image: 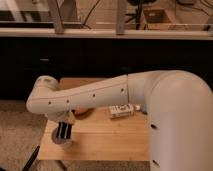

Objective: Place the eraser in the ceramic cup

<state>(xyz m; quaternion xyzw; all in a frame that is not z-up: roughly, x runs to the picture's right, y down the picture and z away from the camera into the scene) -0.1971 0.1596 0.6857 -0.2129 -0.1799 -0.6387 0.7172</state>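
Wooden table (111,138): gripper (63,131) over ceramic cup (62,142); white box (121,110) label unreadable.

Warm, subdued indoor light.
Pale wooden table (105,139) evenly lit; far black wall panel (100,57) unlit; dark two-finger gripper (64,131) at table's near left.

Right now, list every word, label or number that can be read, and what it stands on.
No text can be read.
White box on the wooden table: dark marks, too blurred to read.
Ceramic cup, and the gripper just above it: no text shows.
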